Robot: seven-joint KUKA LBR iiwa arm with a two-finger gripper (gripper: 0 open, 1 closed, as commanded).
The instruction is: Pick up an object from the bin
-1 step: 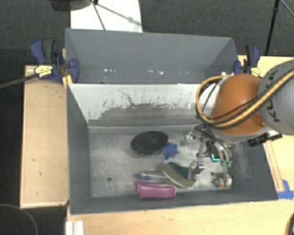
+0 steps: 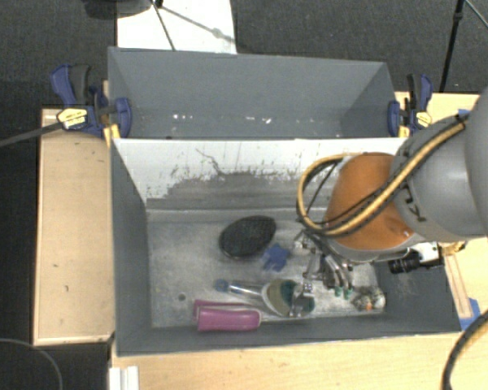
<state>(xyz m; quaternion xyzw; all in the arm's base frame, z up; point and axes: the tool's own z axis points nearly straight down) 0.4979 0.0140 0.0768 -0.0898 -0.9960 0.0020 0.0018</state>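
Down at the hand (image 2: 315, 276), cannot tell whether spread or pressed together. Hovers over a greenish scoop (image 2: 286, 296) near the front wall of the bin (image 2: 179, 266). Likely light, stiff, slippery; best pinched across its rim. Beyond, pink tube (image 2: 226, 316).

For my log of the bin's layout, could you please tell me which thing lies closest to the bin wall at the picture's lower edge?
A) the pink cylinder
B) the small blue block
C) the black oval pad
A: the pink cylinder lies along that wall, while the black oval pad and small blue block sit farther back.
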